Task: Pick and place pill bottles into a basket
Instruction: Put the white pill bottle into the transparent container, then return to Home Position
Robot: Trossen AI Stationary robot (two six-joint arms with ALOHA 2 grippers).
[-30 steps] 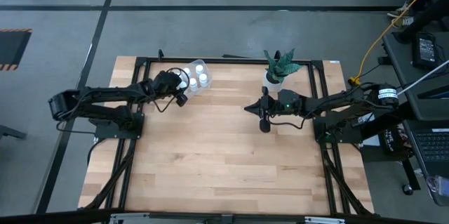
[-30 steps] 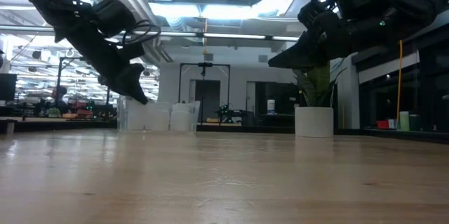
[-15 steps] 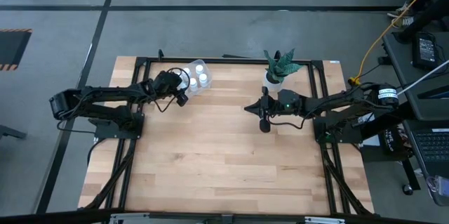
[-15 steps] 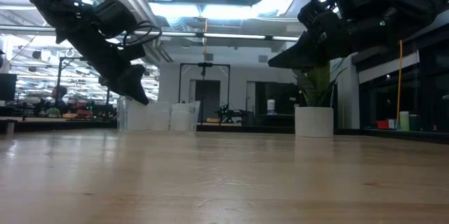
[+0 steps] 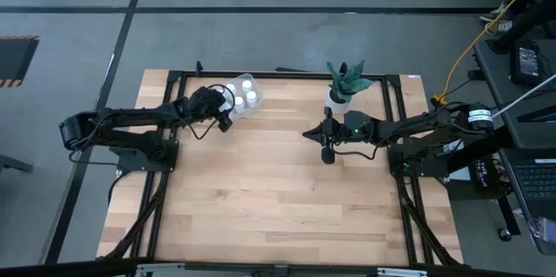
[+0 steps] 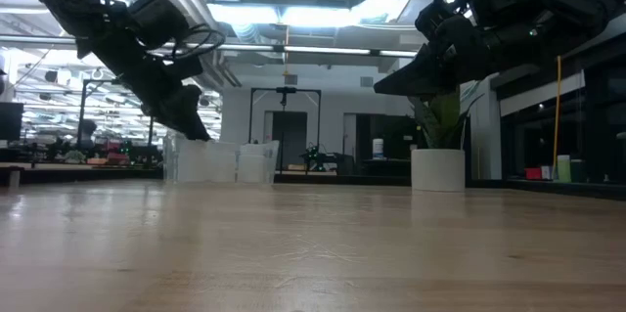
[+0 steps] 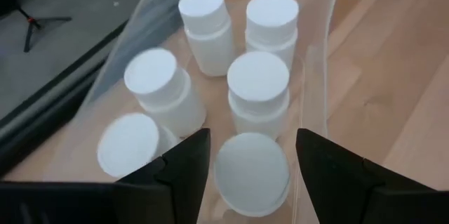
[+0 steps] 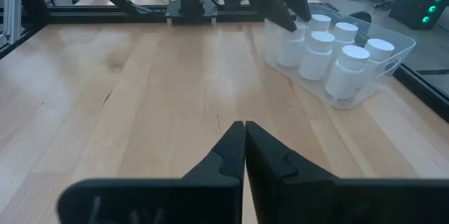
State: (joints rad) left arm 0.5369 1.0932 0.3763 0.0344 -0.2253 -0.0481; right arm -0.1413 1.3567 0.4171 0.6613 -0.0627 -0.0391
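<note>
Since a second ago the left gripper (image 7: 250, 164) has spread its fingers; otherwise nothing has shifted. It hangs over the basket (image 5: 236, 86) at the table's far left edge, fingers apart on either side of a bottle (image 7: 251, 173) without pinching it, so this looks like the release. Six bottles (image 7: 258, 92) stand in the basket, none left on the table, so next it only needs to rise clear. The right gripper (image 8: 244, 134) waits mid-table, shut and empty. Only the left wrist view shows the bottle between the fingers; the low view shows the gripper just above the rim.
</note>
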